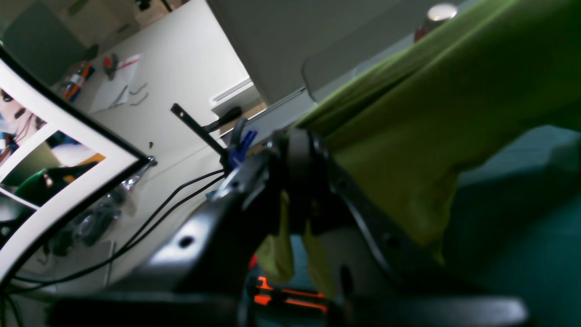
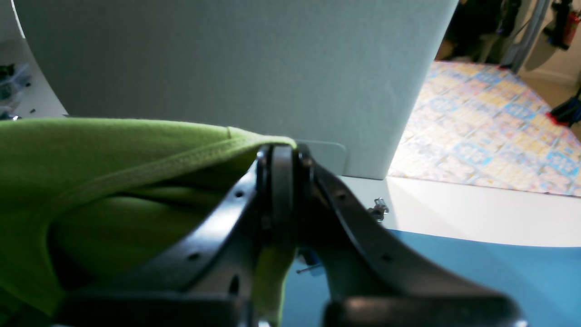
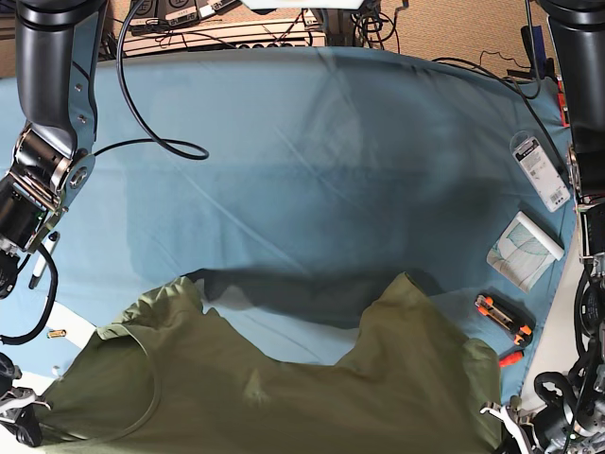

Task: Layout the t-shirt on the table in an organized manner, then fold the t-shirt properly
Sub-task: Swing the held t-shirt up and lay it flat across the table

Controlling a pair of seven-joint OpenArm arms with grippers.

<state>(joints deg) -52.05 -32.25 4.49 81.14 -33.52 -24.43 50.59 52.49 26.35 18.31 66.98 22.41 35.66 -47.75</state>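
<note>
The olive-green t-shirt [image 3: 284,388] hangs spread above the near part of the light blue table [image 3: 312,142] and casts a shadow on it. Its collar is toward the left in the base view. My left gripper [image 1: 295,145] is shut on an edge of the t-shirt [image 1: 431,113], with cloth bunched between the jaws. My right gripper [image 2: 281,159] is shut on a stitched hem of the t-shirt [image 2: 113,154]. In the base view both grippers are at the bottom corners, in plain view beside the cloth.
A black cable [image 3: 161,142] loops on the far left of the table. Along the right edge lie a white packet [image 3: 536,170], a folded white-green pack [image 3: 525,251] and orange-black tools [image 3: 503,317]. A pen [image 3: 40,265] lies at the left edge.
</note>
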